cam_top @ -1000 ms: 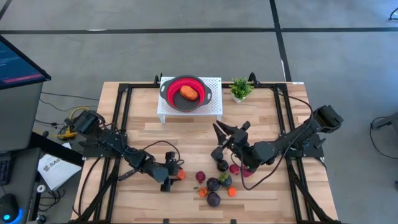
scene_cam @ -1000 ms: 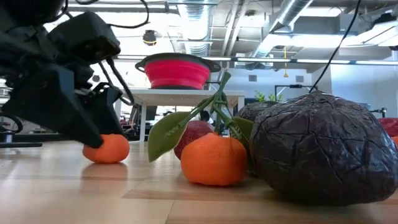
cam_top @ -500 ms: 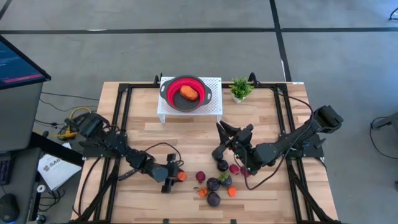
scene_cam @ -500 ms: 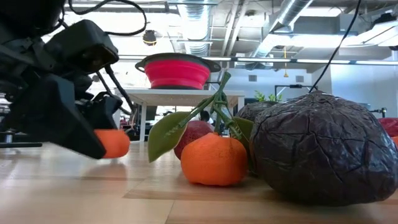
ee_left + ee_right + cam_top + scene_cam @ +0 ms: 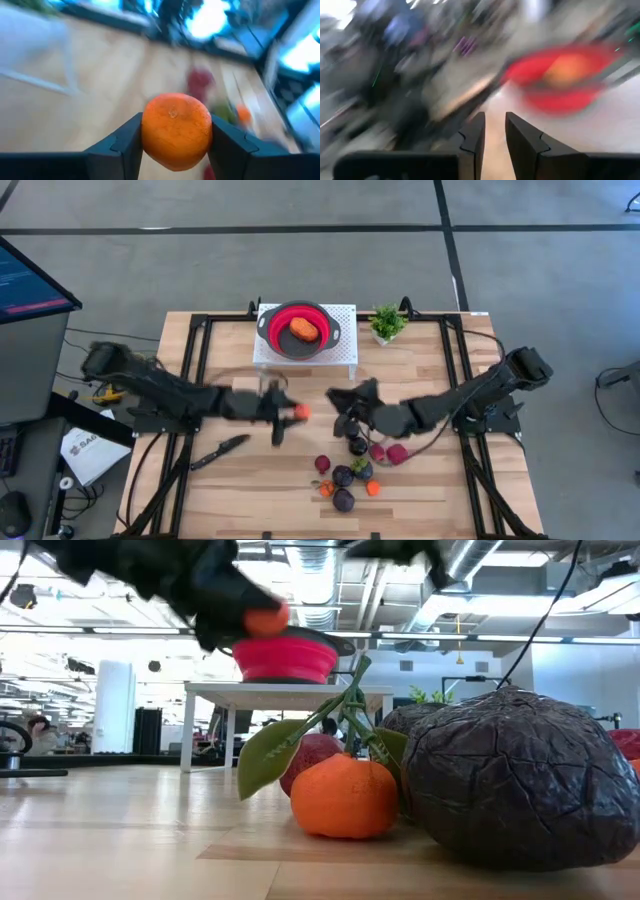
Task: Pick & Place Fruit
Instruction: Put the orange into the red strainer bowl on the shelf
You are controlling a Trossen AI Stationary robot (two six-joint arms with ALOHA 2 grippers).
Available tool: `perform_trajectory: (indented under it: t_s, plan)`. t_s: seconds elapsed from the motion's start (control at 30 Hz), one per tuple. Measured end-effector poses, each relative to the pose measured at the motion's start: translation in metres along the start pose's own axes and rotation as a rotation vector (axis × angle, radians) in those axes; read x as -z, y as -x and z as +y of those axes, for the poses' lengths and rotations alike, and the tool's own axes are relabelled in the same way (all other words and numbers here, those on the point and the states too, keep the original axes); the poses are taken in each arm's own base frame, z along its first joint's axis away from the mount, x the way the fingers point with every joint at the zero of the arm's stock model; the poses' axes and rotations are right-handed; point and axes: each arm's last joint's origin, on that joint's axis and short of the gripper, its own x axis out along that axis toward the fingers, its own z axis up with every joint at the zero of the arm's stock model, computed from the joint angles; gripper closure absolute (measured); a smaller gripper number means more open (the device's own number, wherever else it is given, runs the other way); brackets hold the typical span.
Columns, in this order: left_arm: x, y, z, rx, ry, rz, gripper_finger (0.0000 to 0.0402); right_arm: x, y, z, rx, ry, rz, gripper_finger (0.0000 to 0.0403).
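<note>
My left gripper is shut on a small round orange fruit, high above the table's middle and in front of the red bowl; the fruit also shows in the low view. The bowl stands on a white stand and holds one orange piece. My right gripper is over the table's middle, right of the left one, fingers almost together with nothing between them. The other fruit, orange, red, dark purple and green, lie on the table near its front. My left gripper pinches the orange fruit by two opposite sides between its two fingers. The fingers come from the table's left. The fruit is lifted clear of the table.
A black knife lies on the table at the front left. A small green potted plant stands right of the stand. In the low view an orange fruit with a leaf and a dark wrinkled one lie close.
My left gripper has risen from the table and gone toward the far edge and a little right, taking the orange fruit clear of the table. The knife now shows where the arm was. My right gripper has gone down and a little toward the table's left.
</note>
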Motion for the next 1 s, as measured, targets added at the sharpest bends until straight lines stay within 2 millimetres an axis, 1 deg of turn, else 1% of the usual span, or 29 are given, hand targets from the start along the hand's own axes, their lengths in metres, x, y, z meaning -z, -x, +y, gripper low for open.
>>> perform_trajectory:
  t_s: [0.07,0.13,0.17,0.27,0.33,0.4,0.47,0.53,0.67,0.77,0.83,0.9,1.0]
  plan:
    - [-0.029,0.009,0.011,-0.051,0.019,-0.039,0.0234,0.005,-0.013,-0.013,-0.087,-0.027,0.199,0.0337]
    - [-0.057,0.015,0.02,-0.104,0.015,-0.066,0.0233,0.01,-0.022,-0.025,-0.142,0.019,0.361,0.0341]
    - [-0.069,0.017,0.026,-0.136,0.011,-0.064,0.0231,0.01,-0.027,-0.03,-0.174,0.044,0.408,0.0343]
    - [-0.102,0.018,0.041,-0.23,0.031,-0.054,0.023,0.01,-0.037,-0.042,-0.251,0.122,0.518,0.0348]
    - [-0.116,0.015,0.054,-0.303,0.043,-0.006,0.023,0.007,-0.043,-0.05,-0.286,0.166,0.548,0.0351]
    - [-0.127,0.008,0.067,-0.372,0.078,0.036,0.023,0.005,-0.048,-0.059,-0.287,0.206,0.567,0.0353]
    - [-0.133,0.001,0.083,-0.44,0.109,0.098,0.023,0.0,-0.05,-0.068,-0.265,0.214,0.601,0.0354]
    - [-0.137,-0.007,0.099,-0.495,0.128,0.158,0.023,-0.008,-0.05,-0.076,-0.263,0.198,0.619,0.0355]
    - [-0.141,-0.018,0.13,-0.577,0.176,0.247,0.0229,-0.022,-0.044,-0.093,-0.259,0.189,0.7,0.0356]
    - [-0.141,-0.02,0.151,-0.593,0.248,0.305,0.0229,-0.037,-0.036,-0.102,-0.242,0.18,0.695,0.0356]
    - [-0.136,-0.019,0.163,-0.589,0.296,0.358,0.0229,-0.046,-0.034,-0.107,-0.23,0.169,0.677,0.0356]
    - [-0.134,-0.018,0.172,-0.582,0.347,0.4,0.0229,-0.054,-0.033,-0.111,-0.222,0.156,0.65,0.0356]
    - [-0.13,-0.012,0.178,-0.591,0.4,0.452,0.0229,-0.063,-0.034,-0.116,-0.217,0.138,0.604,0.0356]
